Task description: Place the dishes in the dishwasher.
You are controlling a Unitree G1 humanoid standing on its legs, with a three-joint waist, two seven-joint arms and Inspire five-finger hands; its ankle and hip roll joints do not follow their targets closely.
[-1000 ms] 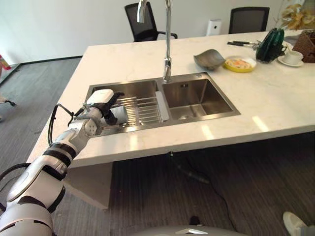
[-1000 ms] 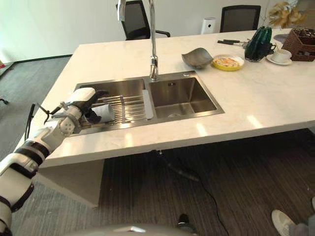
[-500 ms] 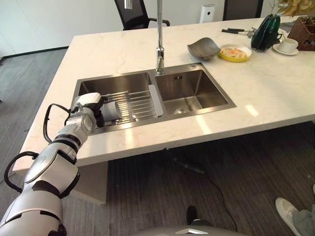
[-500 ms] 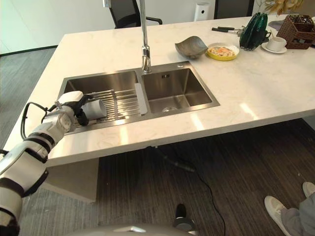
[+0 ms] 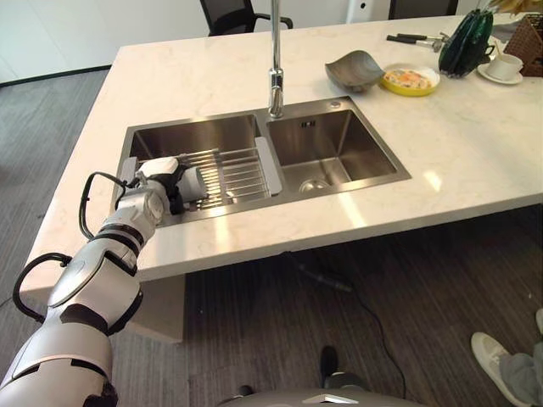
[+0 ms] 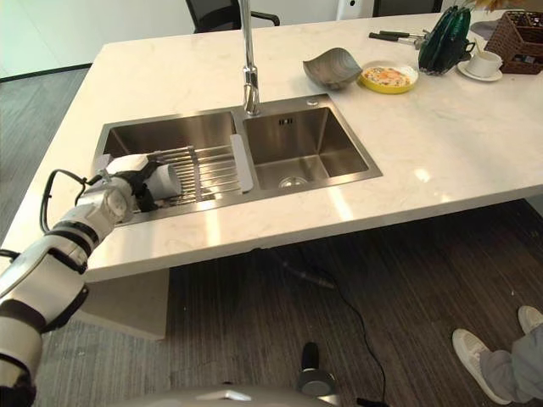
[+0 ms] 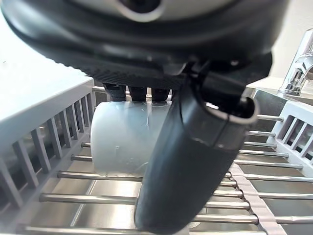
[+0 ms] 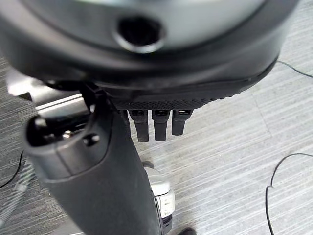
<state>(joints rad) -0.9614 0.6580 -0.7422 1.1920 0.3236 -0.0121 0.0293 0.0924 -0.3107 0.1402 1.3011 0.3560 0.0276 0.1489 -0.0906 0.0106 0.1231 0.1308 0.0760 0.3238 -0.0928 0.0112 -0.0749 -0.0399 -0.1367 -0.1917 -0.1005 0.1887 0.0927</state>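
Note:
A white cup (image 5: 195,182) lies on its side at the left end of the wire drying rack (image 5: 242,172), which spans the left sink basin (image 5: 195,138). My left hand (image 5: 159,176) is at the cup. Up close, its thumb (image 7: 190,161) crosses the front of the cup (image 7: 120,142) and its fingers reach over the far side. The hand is open at the cup, which rests on the rack bars. My right hand (image 8: 112,161) hangs over the floor with straight fingers, holding nothing.
Far right on the counter are a grey bowl (image 5: 354,69), a yellow plate (image 5: 410,80) with food, a cup on a saucer (image 5: 507,66) and a green object (image 5: 465,41). A tall faucet (image 5: 275,80) stands behind the sink. A person's shoe (image 5: 501,356) is on the floor.
The whole view has shifted, so the camera has moved. My left hand stays at the cup on the rack, with its fingers still spread.

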